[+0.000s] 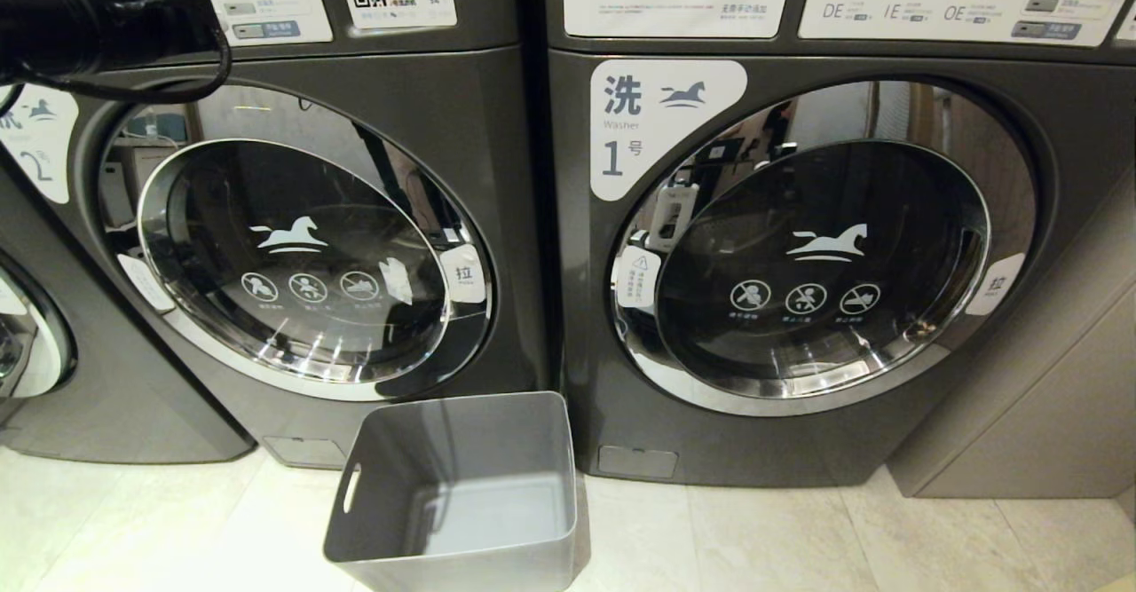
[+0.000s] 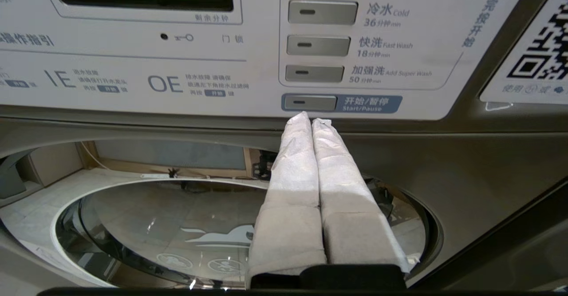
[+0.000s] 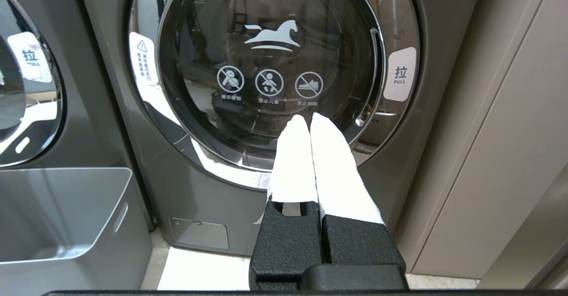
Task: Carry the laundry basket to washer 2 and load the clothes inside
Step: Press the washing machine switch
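Just ahead of the left gripper (image 2: 310, 118) in its wrist view sits the start button (image 2: 309, 103), the closed, empty jaws pointing almost straight at it (washer 2's door (image 2: 222, 225) lies below them, shut). From the head view, the basket (image 1: 461, 494) stands on the floor, well below that arm, with no clothes showing inside. By the right wrist view, the right gripper (image 3: 304, 123), closed and empty, faces washer 1 (image 3: 266, 78), the basket off to its side.
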Motion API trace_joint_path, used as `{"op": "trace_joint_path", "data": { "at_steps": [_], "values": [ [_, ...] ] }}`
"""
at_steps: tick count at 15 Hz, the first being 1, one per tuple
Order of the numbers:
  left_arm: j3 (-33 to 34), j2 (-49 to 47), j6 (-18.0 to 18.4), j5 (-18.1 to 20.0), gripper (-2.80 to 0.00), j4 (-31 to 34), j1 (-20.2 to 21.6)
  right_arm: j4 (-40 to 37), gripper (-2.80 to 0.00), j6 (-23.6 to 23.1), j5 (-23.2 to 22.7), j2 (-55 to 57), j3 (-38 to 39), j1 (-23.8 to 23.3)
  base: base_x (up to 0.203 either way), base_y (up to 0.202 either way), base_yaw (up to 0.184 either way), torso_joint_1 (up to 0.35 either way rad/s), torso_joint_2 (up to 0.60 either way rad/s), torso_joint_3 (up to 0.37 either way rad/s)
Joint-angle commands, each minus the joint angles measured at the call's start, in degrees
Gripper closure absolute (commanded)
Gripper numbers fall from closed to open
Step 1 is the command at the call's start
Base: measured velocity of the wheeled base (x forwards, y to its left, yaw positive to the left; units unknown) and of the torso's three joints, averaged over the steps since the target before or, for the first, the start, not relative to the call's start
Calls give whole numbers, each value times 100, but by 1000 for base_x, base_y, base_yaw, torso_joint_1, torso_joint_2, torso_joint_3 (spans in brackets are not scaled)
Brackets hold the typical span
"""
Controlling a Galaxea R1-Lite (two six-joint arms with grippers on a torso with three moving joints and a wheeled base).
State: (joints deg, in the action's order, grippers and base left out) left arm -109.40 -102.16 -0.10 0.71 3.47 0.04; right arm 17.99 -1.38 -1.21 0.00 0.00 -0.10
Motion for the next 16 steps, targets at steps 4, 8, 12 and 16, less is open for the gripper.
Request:
{"op": "trace_joint_path", "data": {
  "at_steps": [4,8,12,16],
  "values": [
    [-108,-199,1,8,0,-40,-12,12,0,-3,-10,9,229,1,0,0,0,0,0,0],
    [-99,-137,19,-9,0,-57,-4,12,0,-3,-2,9,229,1,0,0,0,0,0,0],
    [-99,-51,27,-18,0,-84,-21,12,0,-3,-11,9,229,1,0,0,0,0,0,0],
    [-108,-62,31,-36,0,-198,-16,12,0,-3,-2,9,229,1,0,0,0,0,0,0]
  ]
}}
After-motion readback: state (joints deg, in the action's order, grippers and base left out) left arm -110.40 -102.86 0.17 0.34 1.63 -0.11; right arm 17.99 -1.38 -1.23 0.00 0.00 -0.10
